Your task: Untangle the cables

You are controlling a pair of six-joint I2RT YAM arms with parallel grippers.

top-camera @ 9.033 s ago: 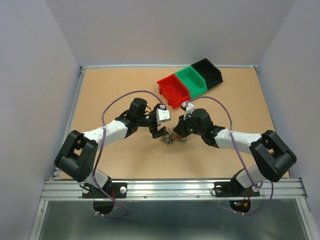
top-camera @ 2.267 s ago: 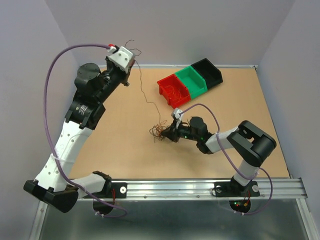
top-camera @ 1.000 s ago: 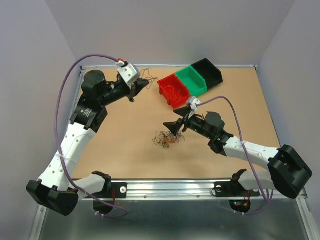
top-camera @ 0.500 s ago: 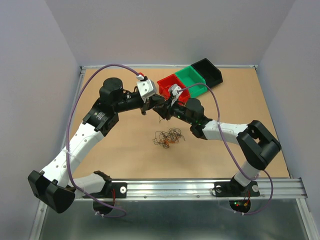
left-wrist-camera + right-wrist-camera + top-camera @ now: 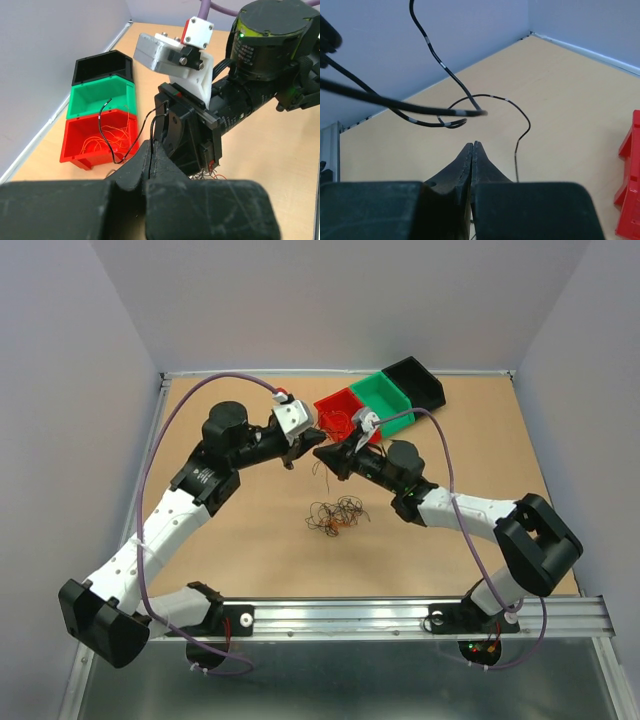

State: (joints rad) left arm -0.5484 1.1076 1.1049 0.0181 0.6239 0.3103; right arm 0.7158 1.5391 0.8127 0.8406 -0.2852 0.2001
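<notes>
Coiling orange wires (image 5: 111, 140) inside red bin (image 5: 75, 153), green bin (image 5: 81, 101) alongside

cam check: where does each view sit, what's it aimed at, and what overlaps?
Top external: above, behind the bases, facing down at the table; both arms, cable clump in view.
Left wrist: looks past the shut left gripper at the right gripper and red bin.
Right wrist: looks past its own shut fingers across the table toward the walls.
Shared: both wrist views show the black wire; top external and left wrist share the red bin.
</notes>
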